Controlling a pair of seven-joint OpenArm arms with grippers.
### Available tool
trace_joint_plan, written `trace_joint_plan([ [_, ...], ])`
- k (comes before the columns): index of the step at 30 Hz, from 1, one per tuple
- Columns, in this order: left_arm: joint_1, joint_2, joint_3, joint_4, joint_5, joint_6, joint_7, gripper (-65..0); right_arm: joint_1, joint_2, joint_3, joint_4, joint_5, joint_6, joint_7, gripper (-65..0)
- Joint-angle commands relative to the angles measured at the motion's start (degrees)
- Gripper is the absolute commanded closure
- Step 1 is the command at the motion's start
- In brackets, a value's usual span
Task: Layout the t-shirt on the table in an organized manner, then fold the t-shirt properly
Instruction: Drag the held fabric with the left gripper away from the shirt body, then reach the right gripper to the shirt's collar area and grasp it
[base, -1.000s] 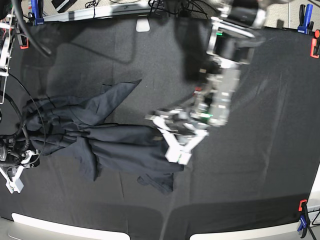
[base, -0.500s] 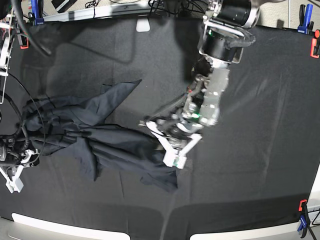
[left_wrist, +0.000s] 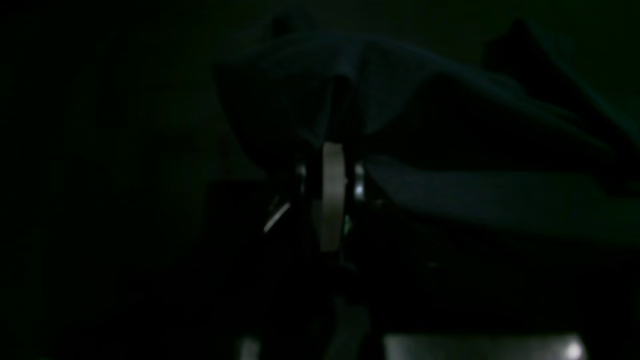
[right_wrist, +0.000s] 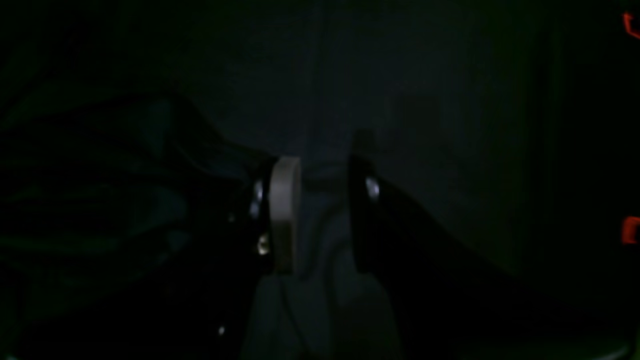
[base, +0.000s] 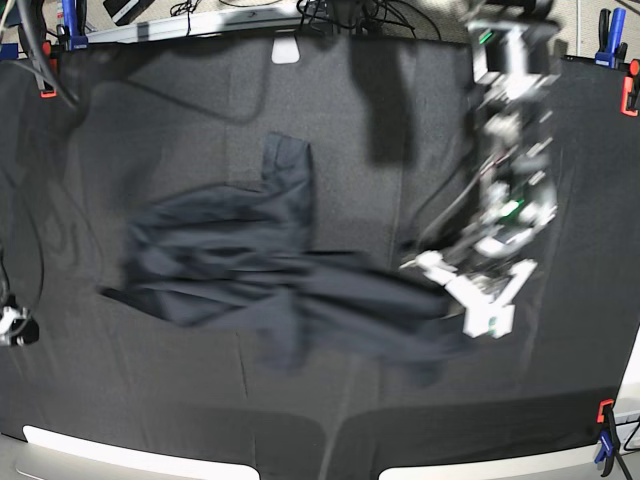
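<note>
Wrist views nearly black, base view bright, motion-blurred

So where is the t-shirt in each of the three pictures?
Base view: the t-shirt lies crumpled across the middle of the table, its right end at the left gripper.
Left wrist view: very dark; the cloth fills the middle and right, bunched at the shut jaws.
Right wrist view: very dark; faint folds at the left.
Shared landmark: the left gripper's pale finger, seen in the base and left wrist views.
</note>
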Motion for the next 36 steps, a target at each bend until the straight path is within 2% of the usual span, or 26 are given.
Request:
trace_joint_plan([
  [1,-0.72,-1.33,-0.09,2.75,0.20,1.81,-2.01,0.0,-0.04,1.27,1.25,0.85,1.42,0.71,0.07,-15.8],
  [4,0.98,-3.45,-0.07,5.11,-0.42,2.23,-1.60,0.0,-4.31,1.14,2.51,0.87,1.42,0.71,0.09,-15.8],
  [6,1.79,-3.58,-0.07,5.40,-0.94,2.05,-1.62,0.0,-7.37,1.11,3.06,1.33,1.49,0.71,0.09,-15.8],
  [10,2.73,-3.58,0.13,5.40,-1.51,2.08,-1.66,0.0,-14.27,0.63,4.52,6.62,6.56,0.71,-2.51,-15.8],
  [13,3.04,-3.58,0.13,5.40,-1.51,2.05,-1.84,0.0,-19.67,-1.68,6.60,13.29,6.80,0.71,-5.07,-15.8],
  [21,3.72,-3.61,0.13,5.40,-1.49,2.05,-1.84,0.0,-33.38,-11.45,10.49,33.11,6.25,0.71,-3.45,-15.8],
  [24,3.93,-3.61,0.13,5.40,-1.49,2.05,-1.88,0.0,-37.88,-14.91,10.47,42.95,0.31,0.71,0.90,-15.8],
  [30,4.11,-3.61,0.13,5.40,-1.46,2.05,-1.86,0.0,-46.03,-20.46,10.43,59.25,-23.82,0.71,18.34,-15.8],
  [33,4.11,-3.61,0.13,5.40,-1.46,2.05,-1.86,0.0,-48.17,-20.37,10.01,61.26,-30.23,0.71,22.53,-15.8],
  [36,4.11,-3.61,0.13,5.40,-1.46,2.05,-1.88,0.0,-48.59,-18.67,7.28,61.22,-33.62,0.71,23.12,-15.7],
])
